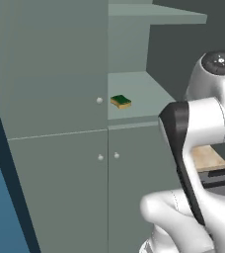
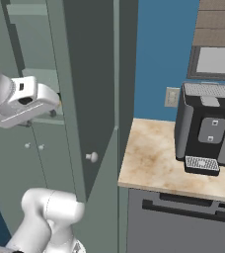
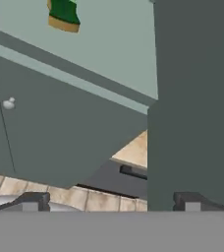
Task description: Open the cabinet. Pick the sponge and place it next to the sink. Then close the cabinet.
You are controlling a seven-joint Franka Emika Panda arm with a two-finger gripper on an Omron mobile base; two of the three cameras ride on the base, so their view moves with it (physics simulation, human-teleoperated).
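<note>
While its upper right door (image 2: 92, 89) stands swung open toward the robot, the cabinet (image 1: 55, 188) keeps its other three doors shut, each with a small pale knob. From the left base view the open compartment shows a pale shelf (image 1: 139, 96) with another shelf above it. To the right of the cabinet, in the right base view, a marbled tan counter (image 2: 154, 163) runs along a blue wall and carries a black-and-grey coffee machine (image 2: 208, 131) at its far right; a dark dishwasher panel (image 2: 183, 222) sits below the counter.

The arm (image 1: 203, 148) rises in front of the cabinet's right half, its hand raised at about shelf height, near the open door's inner side.

The gripper (image 3: 111, 202) is spread wide with nothing between its jaws; in the hand view the two dark tips sit far apart at the bottom edge, the left one over floor tiles, the right one against the open door.

The sponge (image 1: 121, 102) lies flat on the shelf close to its front edge and near the left side of the open compartment, green layer up, yellow body beneath. In the hand view the sponge (image 3: 64, 15) appears at the top left, well apart from the fingertips (image 3: 33, 201) and farther in than the hand, with the shelf edge and a lower door between them.
</note>
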